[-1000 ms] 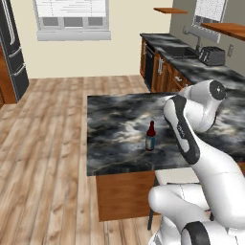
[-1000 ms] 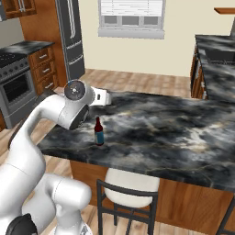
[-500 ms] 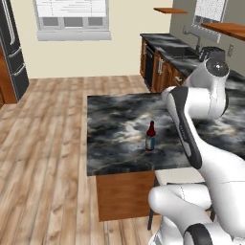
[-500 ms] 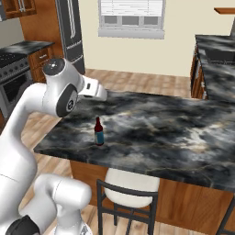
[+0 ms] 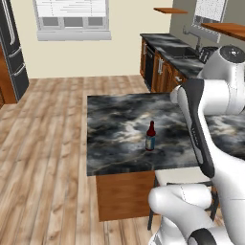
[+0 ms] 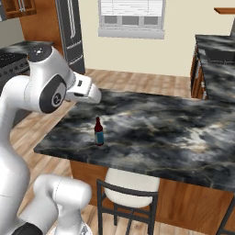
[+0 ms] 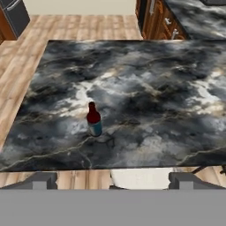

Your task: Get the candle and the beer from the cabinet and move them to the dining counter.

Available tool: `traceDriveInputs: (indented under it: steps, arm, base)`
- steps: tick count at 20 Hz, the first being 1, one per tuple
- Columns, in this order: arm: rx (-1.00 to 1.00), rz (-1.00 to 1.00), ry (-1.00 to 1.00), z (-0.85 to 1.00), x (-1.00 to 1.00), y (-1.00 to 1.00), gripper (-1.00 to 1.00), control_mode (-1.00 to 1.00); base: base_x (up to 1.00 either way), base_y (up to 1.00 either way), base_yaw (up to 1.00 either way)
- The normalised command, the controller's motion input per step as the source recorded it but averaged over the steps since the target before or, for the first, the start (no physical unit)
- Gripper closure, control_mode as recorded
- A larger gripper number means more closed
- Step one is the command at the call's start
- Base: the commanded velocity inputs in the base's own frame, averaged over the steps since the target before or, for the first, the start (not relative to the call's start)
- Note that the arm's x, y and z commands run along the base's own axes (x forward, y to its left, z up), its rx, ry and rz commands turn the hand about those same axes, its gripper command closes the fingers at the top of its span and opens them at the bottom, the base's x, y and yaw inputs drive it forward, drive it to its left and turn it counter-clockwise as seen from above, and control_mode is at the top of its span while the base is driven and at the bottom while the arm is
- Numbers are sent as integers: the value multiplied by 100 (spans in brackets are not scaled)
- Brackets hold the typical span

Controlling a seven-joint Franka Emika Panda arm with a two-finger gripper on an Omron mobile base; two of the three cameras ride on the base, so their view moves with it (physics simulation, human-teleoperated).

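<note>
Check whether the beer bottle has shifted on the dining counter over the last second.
No. The beer stands upright at the same spot on the dining counter, equally far from its near edge in both base views as before.

The beer (image 5: 150, 137) (image 6: 98, 132) (image 7: 93, 119) stands upright on the dining counter (image 5: 119, 119) (image 6: 174, 133) (image 7: 154, 88), near the edge closest to me and toward its left end. A stool (image 6: 128, 188) sits tucked under that near edge, just right of the bottle. My gripper (image 7: 113, 180) hangs above the edge with the bottle ahead of my fingertips and apart from them. Beyond the island lies open floor (image 5: 52, 119), then the window wall. The sink counter (image 5: 177, 52) runs along the right; far left stands what seems to be a fridge (image 5: 12, 52).
</note>
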Motion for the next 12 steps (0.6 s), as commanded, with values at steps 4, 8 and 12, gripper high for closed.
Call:
traceDriveInputs:
  steps: [4,8,12]
  arm:
    - [0,-1,4,1,-45,0,-100,-100]
    - [0,0,2,0,-33,0,-100,-100]
    - [0,0,0,0,-23,0,-100,-100]
  base:
    - [0,0,0]
    - [0,0,0]
    - [0,0,0]
